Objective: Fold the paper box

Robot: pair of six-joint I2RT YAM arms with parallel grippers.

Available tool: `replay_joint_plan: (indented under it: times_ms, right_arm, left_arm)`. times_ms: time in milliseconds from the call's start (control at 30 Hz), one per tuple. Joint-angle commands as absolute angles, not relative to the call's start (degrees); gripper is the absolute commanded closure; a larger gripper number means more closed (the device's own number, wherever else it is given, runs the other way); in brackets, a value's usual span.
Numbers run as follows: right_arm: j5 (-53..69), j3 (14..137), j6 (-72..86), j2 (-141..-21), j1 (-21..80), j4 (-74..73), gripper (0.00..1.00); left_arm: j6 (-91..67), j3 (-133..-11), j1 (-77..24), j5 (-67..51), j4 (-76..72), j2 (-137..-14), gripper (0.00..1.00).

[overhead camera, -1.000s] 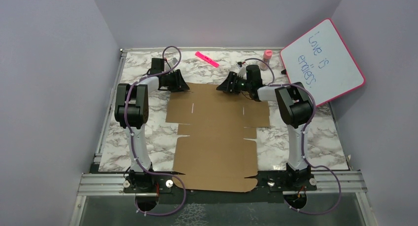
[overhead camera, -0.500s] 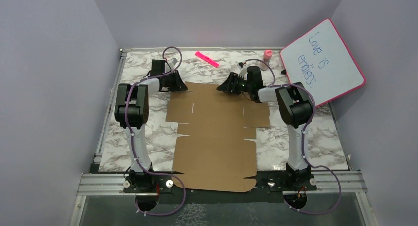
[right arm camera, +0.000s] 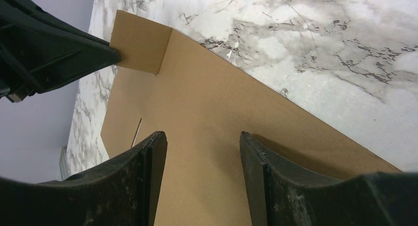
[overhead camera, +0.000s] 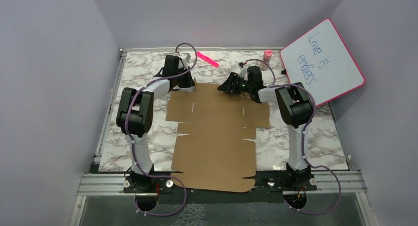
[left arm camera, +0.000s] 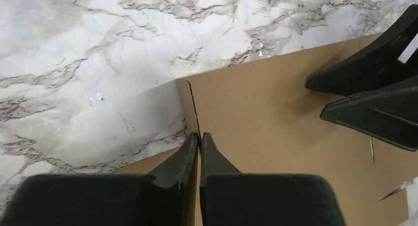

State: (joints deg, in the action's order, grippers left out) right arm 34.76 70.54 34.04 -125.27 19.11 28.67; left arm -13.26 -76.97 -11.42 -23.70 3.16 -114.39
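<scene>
Left claw (left arm camera: 199, 135) is pinched together on the thin edge of a corner flap (right arm camera: 140, 42), which stands up from the box (overhead camera: 214, 137) right at its tips. Near it on its right, the right claw (right arm camera: 202, 137) holds its jaws apart with nothing between them, poised over the box's far edge. I cannot tell whether its tips touch the cardboard. From both claws the rest of the box lies flat on the marble counter (overhead camera: 133, 68), spreading back toward the arm bases. Just beyond the left claw lies a pink marker (overhead camera: 207, 59). Past the right claw are a small pink cylinder (overhead camera: 267, 54) and a tilted whiteboard (overhead camera: 323, 63).
</scene>
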Motion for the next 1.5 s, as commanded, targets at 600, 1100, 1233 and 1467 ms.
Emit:
replay_joint_plan:
  times_ms: [600,1100,1233,1467]
  right_arm:
    - [32.02,68.67,32.30,-125.55,19.78,23.29,0.38]
    - [35.10,65.74,30.28,-115.82,19.78,19.78,0.36]
    - [37.18,61.98,31.20,-113.76,19.82,21.42,0.35]
    - [40.83,55.91,33.65,-113.63,20.92,26.07,0.36]
  left_arm:
    - [-9.07,-83.48,-21.20,0.26,18.43,-112.63,0.65]
    - [-13.96,-70.84,-10.21,-8.68,20.40,-97.87,0.24]
    - [-15.85,-64.19,-6.46,-13.25,18.94,-93.59,0.19]
    - [-17.47,-55.86,-2.58,-17.58,17.14,-90.43,0.14]
